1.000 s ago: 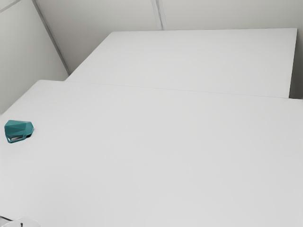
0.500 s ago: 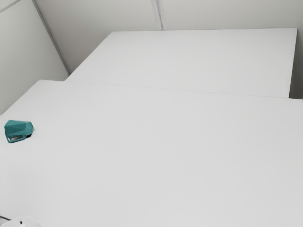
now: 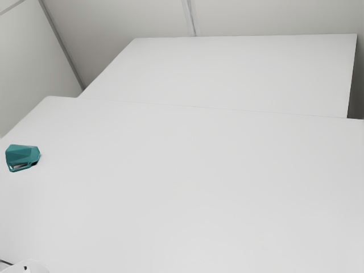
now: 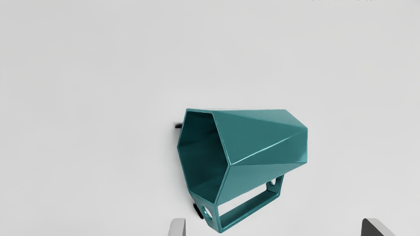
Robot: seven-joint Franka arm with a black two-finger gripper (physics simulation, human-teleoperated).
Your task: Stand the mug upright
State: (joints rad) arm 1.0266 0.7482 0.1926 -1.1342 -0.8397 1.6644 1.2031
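The black two-finger gripper (image 4: pixel 274 226) is open, its fingertips (image 4: pixel 177 227) set wide apart with nothing held between them. The teal, faceted, glossy mug (image 4: pixel 262 141) lies on its side on the smooth white table (image 4: pixel 82 98), ahead of the fingertips and apart from both. The dark, hollow mouth faces the side of the pale grey finger; the base faces the side of the finger with the dark inner face. The angular loop handle (image 4: pixel 251 209) is the mug part nearest the gripper.
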